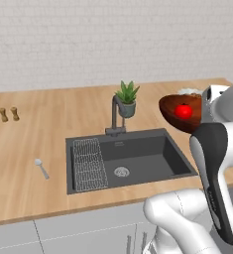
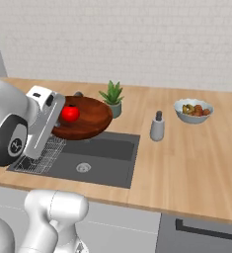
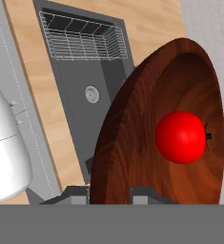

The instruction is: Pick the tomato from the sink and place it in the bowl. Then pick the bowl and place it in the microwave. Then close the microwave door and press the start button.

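The glossy reddish-brown bowl hangs tilted in the air above the right end of the sink. My gripper is shut on its rim, one fingertip on each side of the wall. The small red tomato rests inside the bowl near my hand. The sink basin below holds only its drain and wire rack. The microwave and its door are out of view.
A dark faucet and a potted plant stand behind the sink. To the right are a grey dispenser and a pale bowl of food. A spoon and two shakers sit left.
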Motion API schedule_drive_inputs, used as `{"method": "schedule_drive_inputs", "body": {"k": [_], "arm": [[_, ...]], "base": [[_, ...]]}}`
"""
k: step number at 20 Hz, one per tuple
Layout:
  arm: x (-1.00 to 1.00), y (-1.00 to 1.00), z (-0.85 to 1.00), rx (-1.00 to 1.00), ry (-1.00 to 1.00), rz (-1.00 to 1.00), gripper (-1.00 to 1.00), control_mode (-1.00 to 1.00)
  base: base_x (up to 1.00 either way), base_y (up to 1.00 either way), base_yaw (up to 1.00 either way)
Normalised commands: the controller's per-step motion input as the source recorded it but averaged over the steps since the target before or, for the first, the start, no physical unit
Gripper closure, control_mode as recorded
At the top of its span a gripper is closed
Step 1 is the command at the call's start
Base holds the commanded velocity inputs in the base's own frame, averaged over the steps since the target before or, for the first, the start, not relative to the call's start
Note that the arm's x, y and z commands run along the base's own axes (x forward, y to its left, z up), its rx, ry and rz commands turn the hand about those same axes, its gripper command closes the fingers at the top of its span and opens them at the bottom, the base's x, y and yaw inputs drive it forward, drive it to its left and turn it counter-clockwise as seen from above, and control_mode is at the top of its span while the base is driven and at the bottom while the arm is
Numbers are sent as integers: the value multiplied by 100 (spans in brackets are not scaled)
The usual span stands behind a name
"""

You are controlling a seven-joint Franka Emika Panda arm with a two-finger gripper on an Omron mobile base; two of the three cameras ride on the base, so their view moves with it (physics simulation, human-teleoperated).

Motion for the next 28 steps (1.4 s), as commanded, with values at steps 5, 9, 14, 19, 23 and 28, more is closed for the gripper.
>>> {"method": "schedule_drive_inputs", "body": {"k": [5,9,14,19,23,28], "arm": [[0,0,0,0,0,0,100,100],[0,0,0,0,0,0,100,100],[0,0,0,0,0,0,100,100],[0,0,0,0,0,0,100,100],[0,0,0,0,0,0,100,100],[0,0,0,0,0,0,100,100]], "base": [[-48,0,-15],[-8,0,-56],[-8,0,-68],[-10,-4,-81],[-3,-17,-82],[-4,-42,-70]]}}
